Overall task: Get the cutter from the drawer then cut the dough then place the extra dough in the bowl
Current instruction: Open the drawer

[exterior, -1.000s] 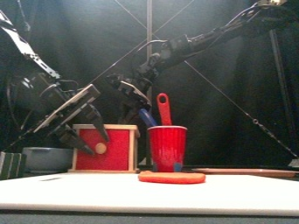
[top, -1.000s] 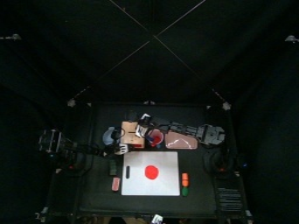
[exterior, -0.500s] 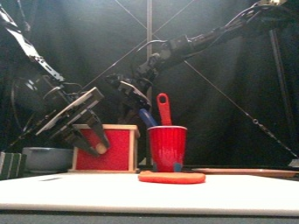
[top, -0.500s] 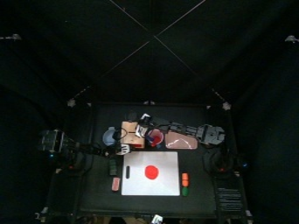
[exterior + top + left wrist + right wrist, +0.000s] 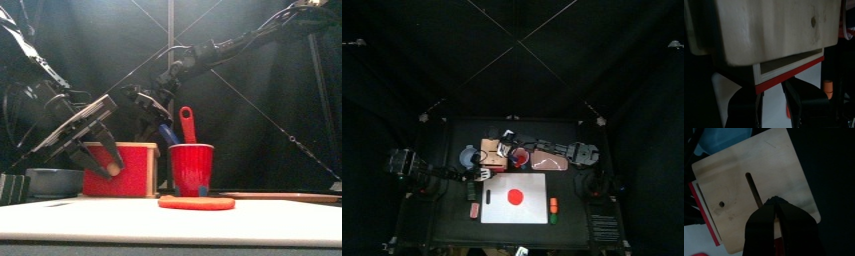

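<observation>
Inside the drawer, per task, is where the cutter should be; not seen in any view. Its red drawer front (image 5: 140, 172) faces the booth's open front. L wrist view shows a pale-rimmed recess behind it, so the drawer looks a little way out of the wooden box (image 5: 764, 30); contents too dark to read.

Tool state, left gripper (image 5: 772, 94): jaws open, one each side of the front's middle. Not a pinch on it yet; knob itself visible between them. Then right gripper (image 5: 775, 203): jaws together, tip on or just above box top, prob. bracing. Contact not certain.

Key relation: drawer slides along the axis from box toward the open front, i.e. toward the white cutting board (image 5: 80, 225). L arm is at that face, so the pull is its job, straight forward, w/ R holding the box back.

Neighbours: blue-grey bowl (image 5: 51, 181) just beside box on L-arm side, red cup (image 5: 190, 168) just beside it on R-arm side. Red dough (image 5: 197, 202) lies on the board, uncut.
</observation>
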You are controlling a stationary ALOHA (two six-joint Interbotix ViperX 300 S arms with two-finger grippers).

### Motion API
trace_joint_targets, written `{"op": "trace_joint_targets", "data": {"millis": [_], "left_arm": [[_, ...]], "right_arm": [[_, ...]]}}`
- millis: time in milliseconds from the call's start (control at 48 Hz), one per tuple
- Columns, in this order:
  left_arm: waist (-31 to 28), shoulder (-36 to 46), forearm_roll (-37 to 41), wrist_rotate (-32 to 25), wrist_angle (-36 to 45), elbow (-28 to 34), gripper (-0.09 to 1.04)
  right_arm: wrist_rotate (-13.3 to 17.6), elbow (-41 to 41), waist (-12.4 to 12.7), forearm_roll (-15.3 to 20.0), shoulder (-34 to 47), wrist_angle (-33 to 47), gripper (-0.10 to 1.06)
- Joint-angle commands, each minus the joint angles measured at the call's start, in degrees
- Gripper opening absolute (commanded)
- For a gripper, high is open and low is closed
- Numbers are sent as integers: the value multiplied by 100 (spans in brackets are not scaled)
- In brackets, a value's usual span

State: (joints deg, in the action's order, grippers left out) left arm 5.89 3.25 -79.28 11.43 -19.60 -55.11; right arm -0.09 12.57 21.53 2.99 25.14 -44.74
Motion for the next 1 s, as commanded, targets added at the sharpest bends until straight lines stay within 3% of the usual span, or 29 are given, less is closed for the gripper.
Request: {"op": "trace_joint_targets", "data": {"millis": [21, 271, 750, 896, 1000], "left_arm": [[237, 53, -105, 0, 26, 79, 56], [668, 44, -404, -9, 26, 132, 56], [958, -18, -624, -9, -26, 255, 57], [958, -141, -624, -9, -123, 281, 61], [958, -149, -624, -9, -114, 325, 70]], "right_arm": [[-9, 62, 0, 0, -105, -35, 4], [35, 62, 0, 0, -105, -44, 4], [70, 79, -26, 0, -105, -88, 4], [62, 70, -35, 9, -105, -88, 4], [62, 53, -35, 9, -105, -88, 4]]}}
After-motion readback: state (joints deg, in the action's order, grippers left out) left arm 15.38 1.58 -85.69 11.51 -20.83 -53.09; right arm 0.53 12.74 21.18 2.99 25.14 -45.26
